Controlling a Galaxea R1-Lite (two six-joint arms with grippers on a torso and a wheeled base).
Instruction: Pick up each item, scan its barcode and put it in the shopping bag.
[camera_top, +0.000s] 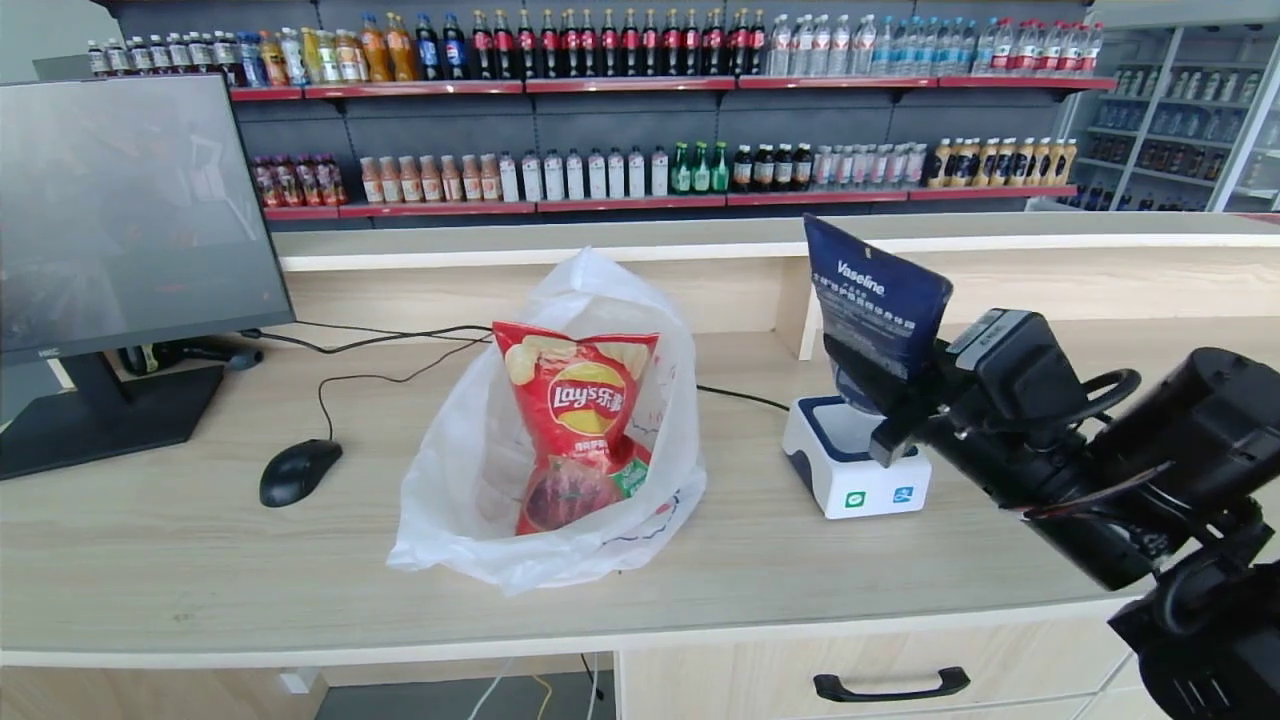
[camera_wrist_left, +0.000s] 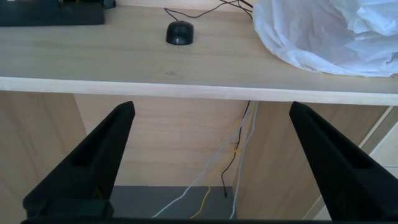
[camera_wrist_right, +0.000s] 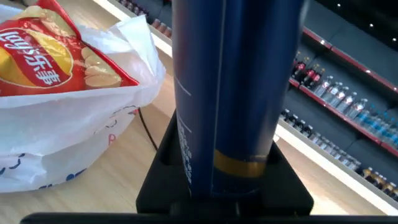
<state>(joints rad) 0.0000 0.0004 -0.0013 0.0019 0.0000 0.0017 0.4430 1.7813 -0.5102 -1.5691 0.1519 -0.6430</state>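
Note:
My right gripper (camera_top: 868, 385) is shut on a dark blue tube with a gold band (camera_top: 875, 310), held upright just above the white and blue barcode scanner (camera_top: 850, 462) on the counter. In the right wrist view the blue tube (camera_wrist_right: 227, 93) stands between the black jaws. A white plastic shopping bag (camera_top: 470, 480) sits at the counter's middle with a red chips bag (camera_top: 575, 420) standing in it; the shopping bag (camera_wrist_right: 81, 124) and chips bag (camera_wrist_right: 43, 53) lie beside the tube. My left gripper (camera_wrist_left: 211, 165) is open, below the counter's front edge, its fingers (camera_wrist_left: 93, 165) wide apart.
A black monitor (camera_top: 130, 220) stands at the counter's left with a black mouse (camera_top: 298, 470) and cables beside it. A raised wooden ledge (camera_top: 700, 245) runs behind the counter. Shelves of bottles (camera_top: 640, 110) fill the back wall. A drawer handle (camera_top: 890, 686) is below the counter front.

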